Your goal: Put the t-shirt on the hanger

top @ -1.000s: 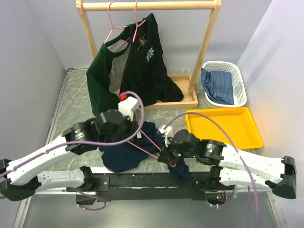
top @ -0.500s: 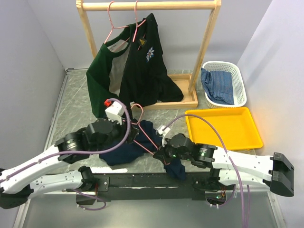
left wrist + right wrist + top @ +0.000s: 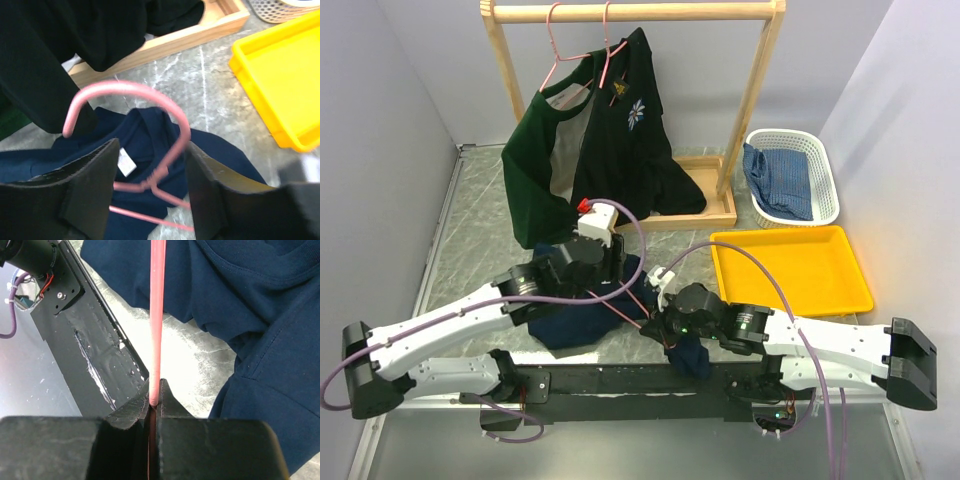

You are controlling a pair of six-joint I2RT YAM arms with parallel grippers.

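Observation:
The dark navy t-shirt point(image 3: 578, 325) lies crumpled on the table between both arms, its white neck label point(image 3: 125, 161) facing up. The pink wire hanger point(image 3: 134, 89) rests over the t-shirt point(image 3: 145, 131) with its hook arching upward. My left gripper point(image 3: 152, 150) is open just above the hanger's twisted neck, one finger on each side, touching nothing. In the top view it point(image 3: 603, 278) sits over the shirt's far edge. My right gripper point(image 3: 154, 396) is shut on the hanger's straight wire point(image 3: 157, 315), beside a fold of t-shirt point(image 3: 250, 305).
A wooden rack point(image 3: 630, 12) at the back holds dark green garments point(image 3: 590, 150) on pink hangers. A yellow tray point(image 3: 790, 268) lies to the right, with a white basket point(image 3: 790, 175) of blue checked cloth behind it. A black mounting bar point(image 3: 640, 385) runs along the near edge.
My left gripper has opened. That arm swung back to the left, then returned over the hanger's hook. The right arm shifted slightly left, still gripping the wire.

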